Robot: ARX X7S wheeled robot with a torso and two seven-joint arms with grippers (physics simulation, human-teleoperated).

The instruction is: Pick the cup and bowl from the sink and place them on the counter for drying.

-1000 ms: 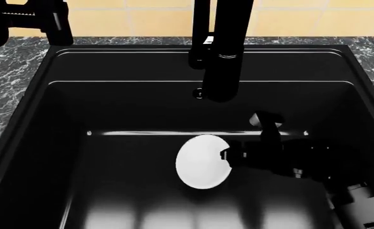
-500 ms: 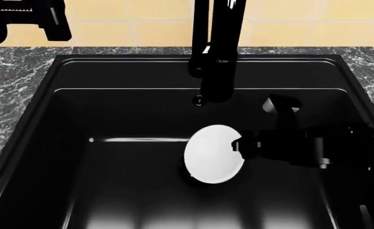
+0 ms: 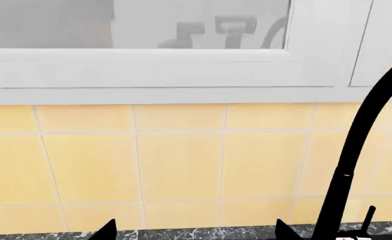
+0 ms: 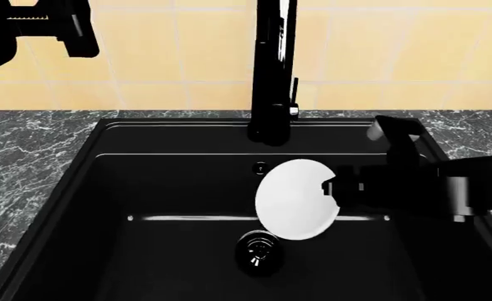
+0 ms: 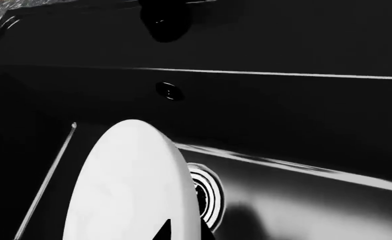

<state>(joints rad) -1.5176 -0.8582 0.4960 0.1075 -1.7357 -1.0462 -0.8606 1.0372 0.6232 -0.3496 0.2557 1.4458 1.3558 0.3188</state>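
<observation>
bowl's come up since a second ago, off the sink floor, drain now uncovered. left wrist: tiles and the faucet [image 3: 356, 160]; left end effector looks released. head: right end effector [image 4: 330, 186] clenched on the bowl [image 4: 296, 198] rim, over the sink [image 4: 103, 207], tabletop [image 4: 28, 157] alongside. right wrist: bowl edge-on above the drain [image 5: 206, 195]. stiff, slick, probably breakable, rim grip seems right.
</observation>
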